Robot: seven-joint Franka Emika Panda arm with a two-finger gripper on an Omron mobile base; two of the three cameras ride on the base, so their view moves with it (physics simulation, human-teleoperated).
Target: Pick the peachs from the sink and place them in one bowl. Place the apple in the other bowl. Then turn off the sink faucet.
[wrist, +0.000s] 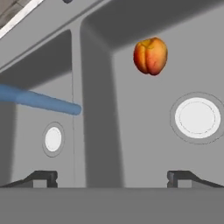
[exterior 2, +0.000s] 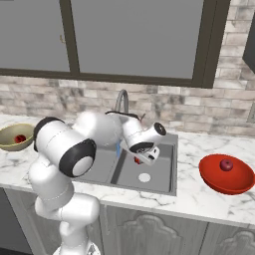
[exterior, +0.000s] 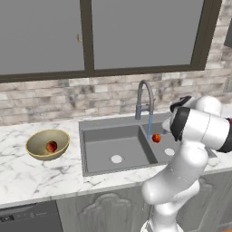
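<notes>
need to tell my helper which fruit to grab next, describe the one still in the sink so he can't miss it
Start at the grey double-basin sink under the tall arched grey faucet. In the narrower basin, near the back wall beyond the round pale drain, lies a small round orange peach with a red blush. It is the sink's sole fruit; the others sit in bowls on the counter.

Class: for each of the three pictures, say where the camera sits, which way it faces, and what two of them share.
Left base view: behind-left, facing the grey double-basin sink; white arm lower right.
Right base view: behind-right, same sink; arm lower left.
Hand view: on the hand, looking down into the basin; dark fingers at bottom.
Shared: the orange-red peach in the sink, seen in the left and hand views.
</notes>
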